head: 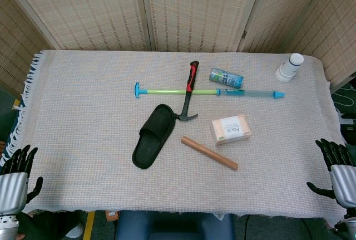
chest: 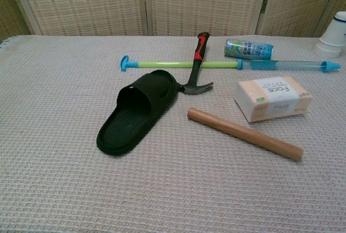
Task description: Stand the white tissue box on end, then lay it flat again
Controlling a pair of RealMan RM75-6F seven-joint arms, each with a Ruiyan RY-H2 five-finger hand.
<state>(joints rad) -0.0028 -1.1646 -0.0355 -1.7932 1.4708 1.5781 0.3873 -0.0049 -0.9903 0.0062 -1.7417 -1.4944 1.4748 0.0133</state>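
You have bare surface (head: 83, 112) along the near edge and both sides; the wooden rod (head: 209, 152) lies just in front of the tissue box (head: 230, 129); the hammer (head: 188, 92) and slipper (head: 153, 135) sit to its left; the long tube (head: 208, 91) and can (head: 226, 77) lie behind it.

Only visible in the head view, at the two lower corners. Left hand (head: 16, 176): black fingers, slim and segmented, set on a silver-grey metallic palm block with a matte sheen; black thumb jutting from the side of the block; a grey cylindrical wrist below. Right hand (head: 337, 174): same build, black segmented fingers above a silver-grey palm casing, black thumb at its inner side, a darker wrist section beneath. No markings or screws legible at this size. Nothing of either arm seen in the chest view.
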